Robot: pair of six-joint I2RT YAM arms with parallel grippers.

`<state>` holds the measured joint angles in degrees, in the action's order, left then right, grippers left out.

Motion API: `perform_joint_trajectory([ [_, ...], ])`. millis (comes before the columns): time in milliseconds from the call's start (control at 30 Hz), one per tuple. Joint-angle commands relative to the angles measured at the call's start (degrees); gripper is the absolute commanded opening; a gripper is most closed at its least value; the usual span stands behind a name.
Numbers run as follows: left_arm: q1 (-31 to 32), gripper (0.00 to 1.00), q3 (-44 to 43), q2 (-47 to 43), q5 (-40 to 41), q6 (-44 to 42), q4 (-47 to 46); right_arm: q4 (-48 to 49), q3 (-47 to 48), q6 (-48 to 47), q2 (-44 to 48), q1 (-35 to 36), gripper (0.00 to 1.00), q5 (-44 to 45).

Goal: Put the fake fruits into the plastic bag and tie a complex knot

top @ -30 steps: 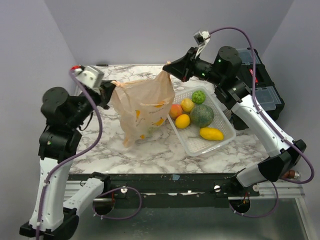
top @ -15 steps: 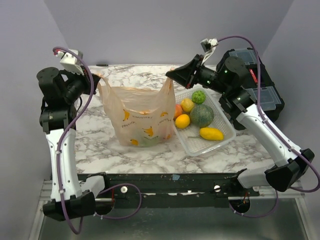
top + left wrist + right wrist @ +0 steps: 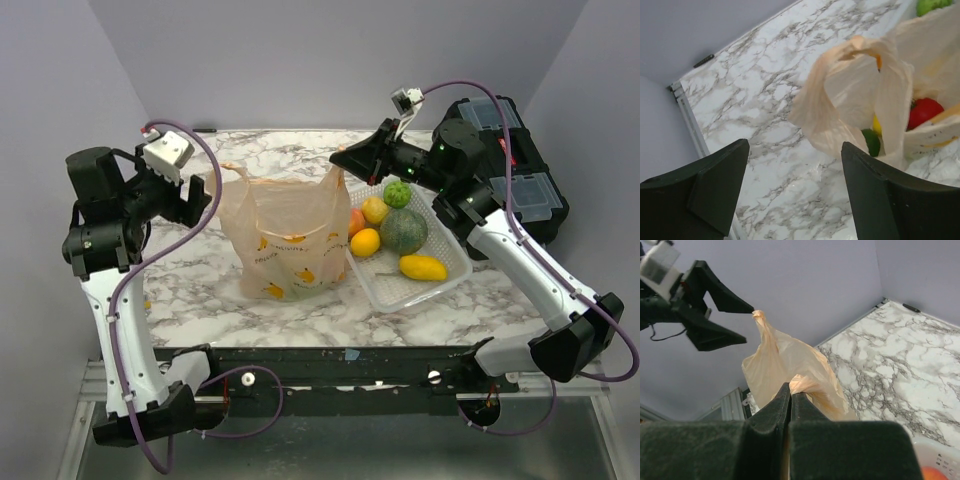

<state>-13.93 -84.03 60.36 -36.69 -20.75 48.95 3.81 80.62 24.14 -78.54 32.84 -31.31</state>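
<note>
The pale-orange plastic bag (image 3: 285, 240) stands on the marble table with fake fruits inside: a red one (image 3: 924, 112), a green one (image 3: 871, 142) and a yellow one. My right gripper (image 3: 340, 160) is shut on the bag's right handle (image 3: 807, 385) and holds it up. My left gripper (image 3: 205, 195) is open just left of the bag, with only marble between its fingers (image 3: 715, 185). The left handle loop (image 3: 850, 95) stands free in front of it. More fruits lie in the white basket (image 3: 440, 285). No knot is in view.
The basket at right holds a green melon (image 3: 404, 230), a yellow mango (image 3: 423, 267), a lemon (image 3: 365, 242) and several smaller fruits. A black case (image 3: 530, 190) sits at the back right. Grey walls close in the table.
My left gripper has opened and let go of the bag's left handle, and it has dropped slightly. The bag has sagged lower, while the right gripper keeps its hold.
</note>
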Motion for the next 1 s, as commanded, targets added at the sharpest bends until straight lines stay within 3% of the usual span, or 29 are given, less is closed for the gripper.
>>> perform_joint_trajectory([
  [0, -0.92, 0.82, -9.93, -0.79, -15.58, -23.64, 25.79, 2.06, 2.19, -1.66, -0.23, 0.07, 0.01, -0.68],
  [100, -0.93, 0.86, -15.55, 1.09, -21.98, -31.14, 37.25, 2.24, 1.86, -1.6, -0.71, 0.12, 0.01, -0.98],
  [167, -0.9, 0.87, -16.55, 1.12, -25.93, -29.37, 37.62, 2.31, 1.81, -1.41, -0.96, 0.08, 0.01, -1.87],
  [267, 2.58, 0.9, -15.16, 0.33, -28.82, -12.22, 22.39, 2.28, 1.59, -2.1, -0.89, 0.09, 0.01, -4.62],
  [433, 20.42, 0.92, -6.24, -2.35, -18.56, 6.53, -7.29, 1.26, 2.22, -3.87, -0.15, 0.07, 0.01, -7.55],
  [633, 31.22, 0.96, 0.19, 0.79, -10.4, 16.9, -28.31, 1.26, 1.85, -5.25, 1.04, 0.1, 0.04, -10.32],
  [800, 37.14, 0.99, 2.32, 5.77, -6.25, 16.37, -35.16, 1.96, 1.63, -5.62, 0.59, 0.1, 0.03, -12.31],
  [967, 38.48, 0.98, 4.8, 9.23, -4.72, 22.89, -42.38, 3.43, 1.59, -5.86, 0.46, 0.17, 0.02, -13.01],
])
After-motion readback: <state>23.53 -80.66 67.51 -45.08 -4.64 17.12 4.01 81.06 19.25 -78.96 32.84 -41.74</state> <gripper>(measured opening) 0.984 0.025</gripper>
